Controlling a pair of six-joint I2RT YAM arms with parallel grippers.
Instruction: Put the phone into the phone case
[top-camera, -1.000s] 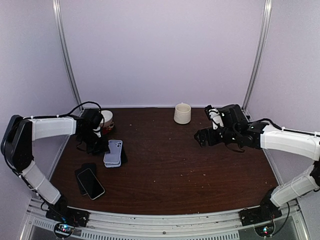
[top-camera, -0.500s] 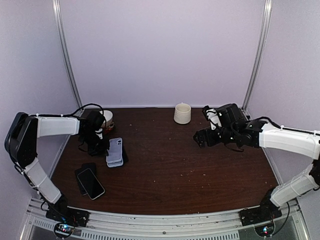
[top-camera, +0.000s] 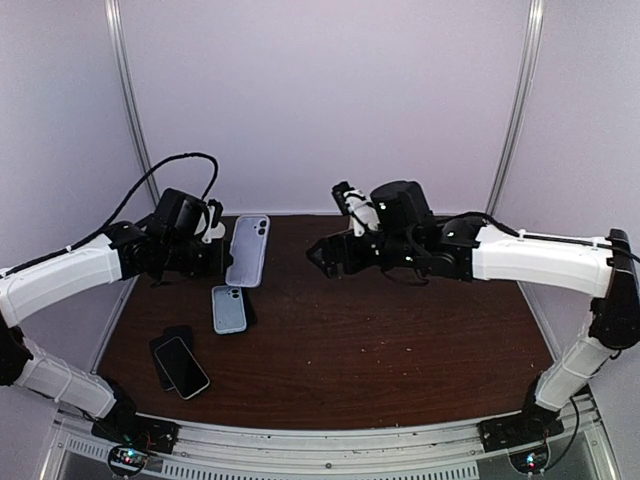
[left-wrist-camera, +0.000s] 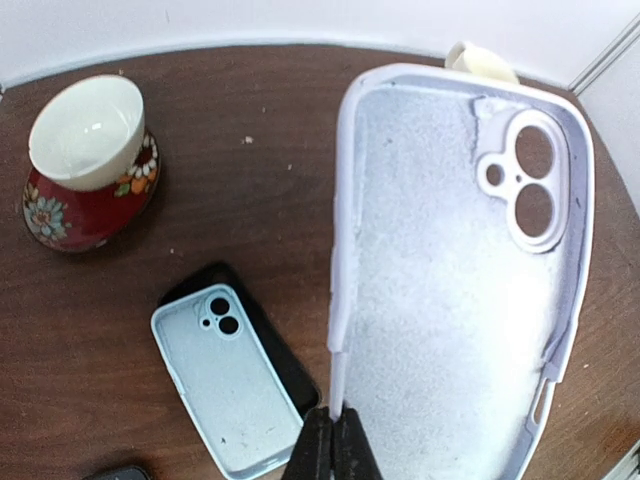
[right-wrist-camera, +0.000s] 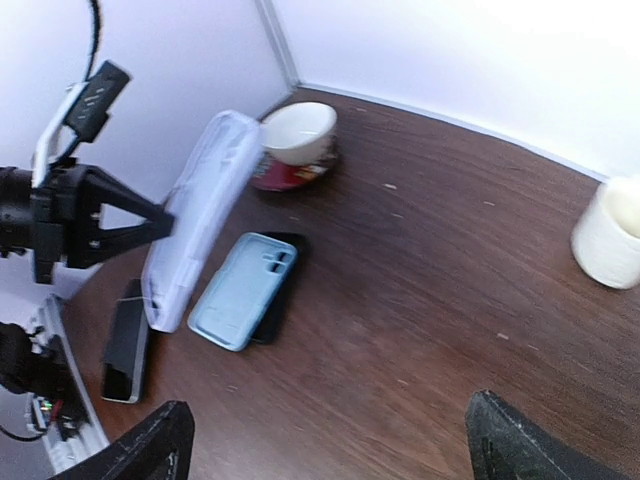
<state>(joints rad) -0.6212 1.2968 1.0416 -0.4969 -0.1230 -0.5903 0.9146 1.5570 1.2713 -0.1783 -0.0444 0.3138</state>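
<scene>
In the top view we saw the left gripper (top-camera: 222, 262) closed on the raised phone case (top-camera: 248, 250) and the phone (top-camera: 182, 367) flat on the table (top-camera: 400, 350) at near left; at the left wrist, its fingers (left-wrist-camera: 320, 450) pinched the case rim; at the right wrist, the right gripper (right-wrist-camera: 330, 425) stood wide open, empty.

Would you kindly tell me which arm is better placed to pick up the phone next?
Left, probably, as the phone lies nearer to it: the left gripper is shut on the lavender case, while the right gripper is open and empty, free to take the case first.
</scene>
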